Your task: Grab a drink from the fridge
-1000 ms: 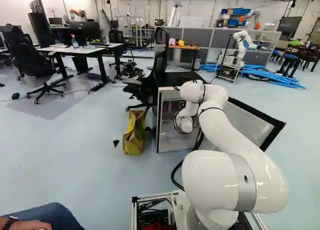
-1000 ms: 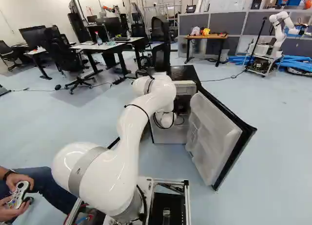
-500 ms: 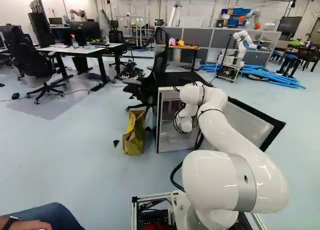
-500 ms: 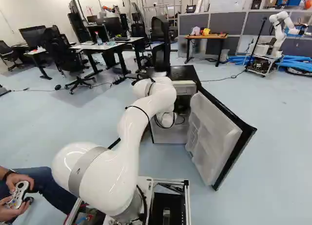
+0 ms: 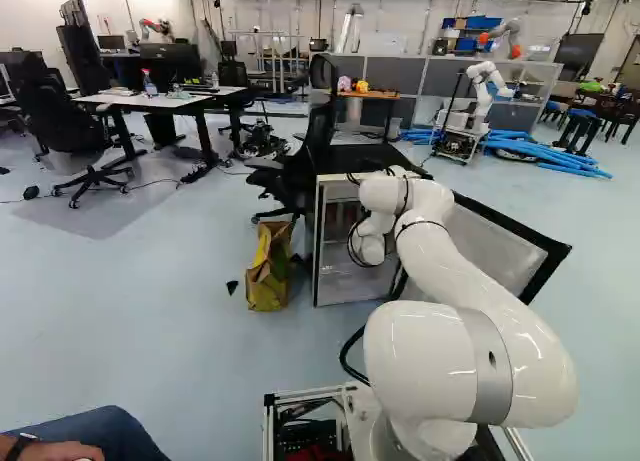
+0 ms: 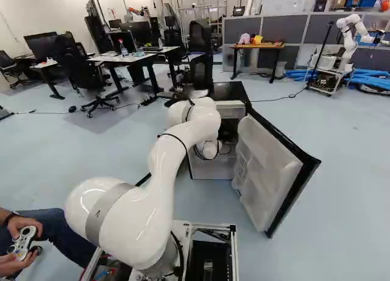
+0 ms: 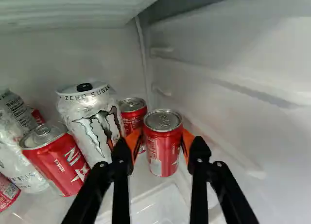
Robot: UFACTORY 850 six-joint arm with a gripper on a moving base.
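The open fridge (image 5: pixel 345 289) holds the far end of my arm, whose wrist hides the gripper in both base views. In the wrist view the gripper (image 7: pixel 162 140) is shut on a small upright red can (image 7: pixel 164 158), an orange pad against each side. Behind it stands another red can (image 7: pixel 132 118), partly covered by the held one and a finger. Beside that is a tall white can (image 7: pixel 94 122), then a tilted red can (image 7: pixel 56 161) and plastic-wrapped white cans (image 7: pixel 19 170). The fridge door (image 6: pixel 268 171) stands wide open.
The fridge's inner side wall (image 7: pixel 243 88) is close beside the gripper, with a shelf or compartment edge (image 7: pixel 77 15) above the cans. A yellow bag (image 5: pixel 267 276) and a black chair (image 5: pixel 295 176) stand beside the fridge. Another robot (image 6: pixel 341 49) is farther back.
The upper bend of my arm has shifted slightly, sinking a little in the left base view. The base, fridge and door have stayed put.
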